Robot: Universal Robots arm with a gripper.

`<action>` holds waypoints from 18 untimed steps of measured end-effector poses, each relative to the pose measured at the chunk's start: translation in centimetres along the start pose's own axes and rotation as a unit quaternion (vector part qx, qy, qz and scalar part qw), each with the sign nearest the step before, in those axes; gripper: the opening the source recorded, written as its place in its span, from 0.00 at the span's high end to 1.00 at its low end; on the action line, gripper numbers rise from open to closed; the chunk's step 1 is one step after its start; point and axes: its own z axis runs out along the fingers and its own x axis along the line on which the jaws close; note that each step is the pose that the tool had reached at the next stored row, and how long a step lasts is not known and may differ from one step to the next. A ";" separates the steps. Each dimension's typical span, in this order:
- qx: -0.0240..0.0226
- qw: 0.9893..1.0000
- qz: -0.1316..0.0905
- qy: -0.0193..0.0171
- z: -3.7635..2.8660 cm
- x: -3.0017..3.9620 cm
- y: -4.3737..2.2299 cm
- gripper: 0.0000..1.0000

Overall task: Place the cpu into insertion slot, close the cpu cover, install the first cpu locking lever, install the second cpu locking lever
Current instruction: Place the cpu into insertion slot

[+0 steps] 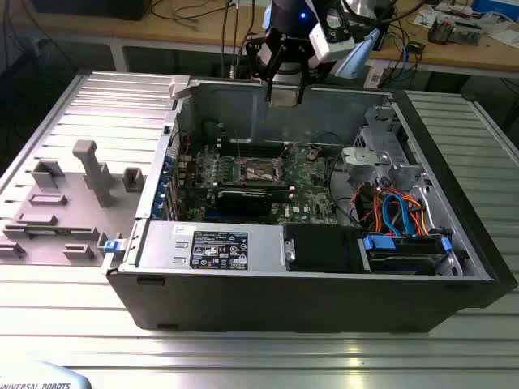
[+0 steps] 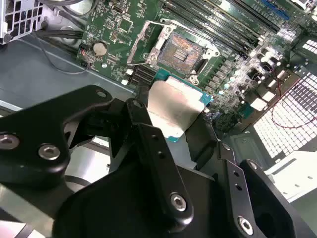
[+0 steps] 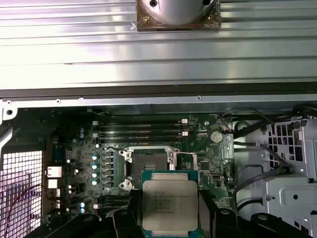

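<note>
On the exterior view's left sits a grey parts tray (image 1: 73, 194), just beside the open computer case (image 1: 324, 300). Mid-case, the insertion slot (image 1: 258, 170) lies uncovered, dark centre showing. Up over the case's far wall hangs the gripper (image 1: 285, 89), jaws clamped on the cpu (image 3: 170, 206), silver top plain in the first wrist view, well clear of the board. Far right, blue cables (image 1: 397, 215) bunch by the drive bay

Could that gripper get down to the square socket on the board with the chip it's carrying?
Probably yes. The gripper holds the cpu above the open case, and the insertion slot lies bare below, with nothing between them.
</note>
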 end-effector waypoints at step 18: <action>-0.001 0.998 0.069 -0.006 0.04 0.00 0.00 0.46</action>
